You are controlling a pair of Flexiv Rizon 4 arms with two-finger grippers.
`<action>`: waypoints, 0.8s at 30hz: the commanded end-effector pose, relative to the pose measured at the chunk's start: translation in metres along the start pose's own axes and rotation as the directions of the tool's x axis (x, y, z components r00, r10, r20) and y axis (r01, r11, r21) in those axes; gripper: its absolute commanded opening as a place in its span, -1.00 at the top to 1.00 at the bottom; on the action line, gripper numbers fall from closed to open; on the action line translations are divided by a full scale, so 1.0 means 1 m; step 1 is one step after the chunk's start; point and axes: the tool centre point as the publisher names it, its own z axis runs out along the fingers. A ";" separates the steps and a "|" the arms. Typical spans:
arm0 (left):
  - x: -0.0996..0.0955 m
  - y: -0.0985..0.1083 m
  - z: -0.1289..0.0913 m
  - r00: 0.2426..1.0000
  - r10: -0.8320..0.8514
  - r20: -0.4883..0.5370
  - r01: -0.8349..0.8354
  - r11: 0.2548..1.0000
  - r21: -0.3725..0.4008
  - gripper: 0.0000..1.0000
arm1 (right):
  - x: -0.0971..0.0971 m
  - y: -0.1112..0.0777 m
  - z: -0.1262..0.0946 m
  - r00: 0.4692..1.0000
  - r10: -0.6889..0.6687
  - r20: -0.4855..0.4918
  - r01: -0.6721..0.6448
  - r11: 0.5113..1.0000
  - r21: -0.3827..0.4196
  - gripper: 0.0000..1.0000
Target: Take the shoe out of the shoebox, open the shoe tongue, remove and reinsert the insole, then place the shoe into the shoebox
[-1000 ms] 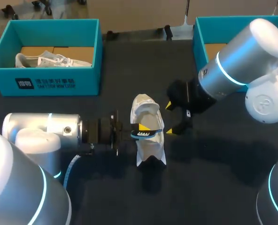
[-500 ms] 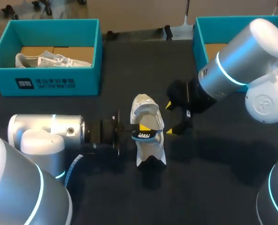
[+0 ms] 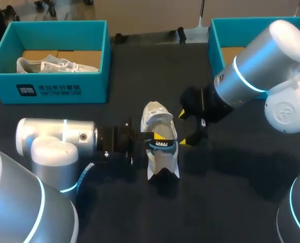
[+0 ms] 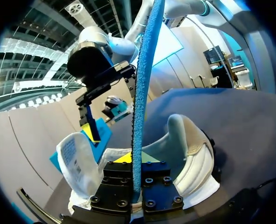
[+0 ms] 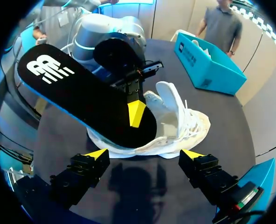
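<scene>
A white shoe (image 3: 159, 159) stands on the black table at the middle, its tongue pulled open. My left gripper (image 3: 151, 141) is shut on a black insole with a blue edge (image 3: 161, 144), held on edge just over the shoe's opening. In the left wrist view the insole (image 4: 141, 93) rises edge-on from between my fingers, with the shoe (image 4: 192, 154) under it. My right gripper (image 3: 188, 128) stands open just right of the shoe. In the right wrist view the insole (image 5: 77, 93) leans over the shoe (image 5: 180, 123), ahead of my open right gripper (image 5: 145, 153).
A teal shoebox (image 3: 48, 88) at the back left holds a second white shoe (image 3: 53, 65). Another teal box (image 3: 226, 30) stands at the back right, partly behind my right arm.
My left arm has slid to the right, carrying the insole a little farther over the shoe. The right arm and the shoe have kept still.
</scene>
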 end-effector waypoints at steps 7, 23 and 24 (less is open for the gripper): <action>-0.001 -0.027 -0.012 0.999 0.031 0.014 -0.031 0.999 0.008 0.14 | 0.001 0.001 0.001 1.000 0.001 0.004 -0.001 1.000 0.002 -1.00; 0.010 -0.051 -0.024 1.000 -0.005 -0.022 0.004 1.000 -0.012 0.58 | 0.001 0.001 0.001 1.000 0.001 0.004 -0.001 1.000 0.002 -1.00; 0.011 -0.050 -0.023 1.000 -0.003 -0.024 0.003 1.000 -0.010 0.99 | 0.001 0.001 0.001 1.000 0.001 0.004 -0.001 1.000 0.002 -1.00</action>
